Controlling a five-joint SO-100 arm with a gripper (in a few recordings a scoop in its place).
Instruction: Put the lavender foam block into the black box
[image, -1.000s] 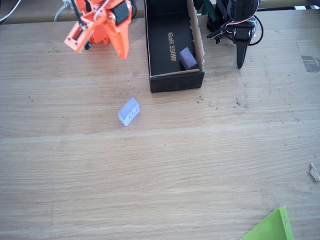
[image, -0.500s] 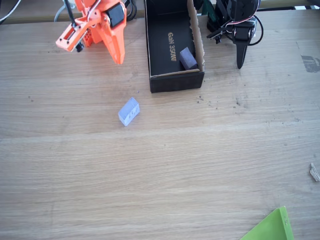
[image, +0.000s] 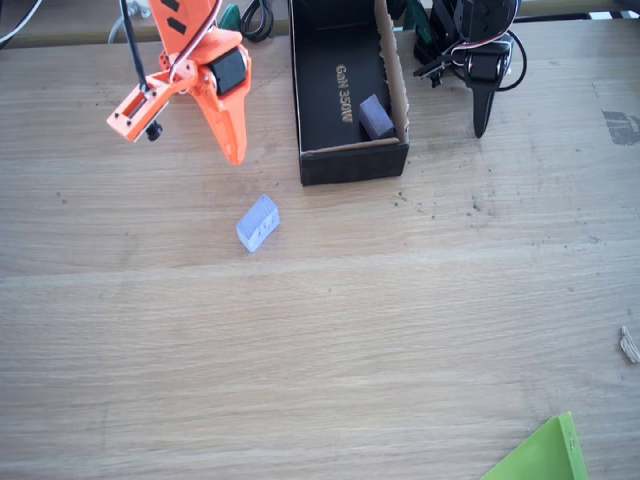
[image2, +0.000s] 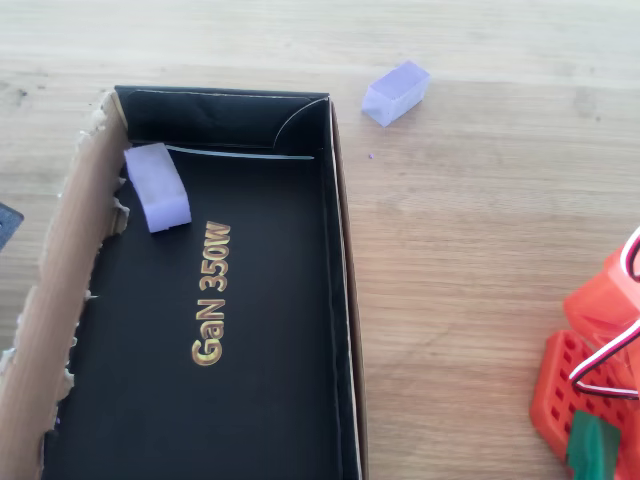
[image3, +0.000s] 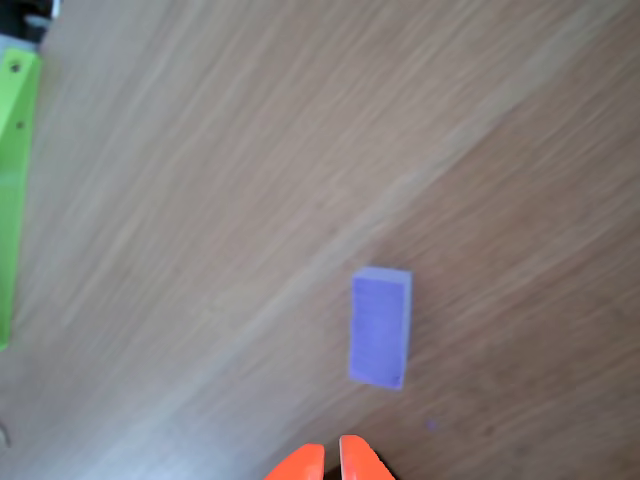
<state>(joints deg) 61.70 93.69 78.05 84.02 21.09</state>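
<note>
While the orange gripper (image: 235, 150) hangs above the wooden table (image: 400, 330), the lavender foam block (image: 258, 222) lies free on the wood, apart from it. In the overhead view the block is below the gripper's pointed tip and a little to the right of it, with bare table between them. The black box (image: 352, 165) is the landmark here: the block lies below and to the left of the box's near left corner, outside the box and not touching its wall. The gripper is to the left of the same box, at the level of its lower half.

In the fixed view the two orange fingertips (image3: 300, 468) stand at the bottom edge, pressed almost together, so the gripper (image3: 331, 462) is closed and holds nothing. The lavender foam block (image3: 380, 326) lies just above them and slightly to the right, its long side running up and down in the picture.

In the wrist view the lavender foam block (image2: 396, 92) is beyond the upper right corner of the black box (image2: 340, 300), on the bare table. Inside the box a darker purple block (image2: 157, 186) rests in the upper left corner, against the raw brown cardboard wall (image2: 60, 290), above the gold lettering (image2: 211, 294) on the floor.
</note>
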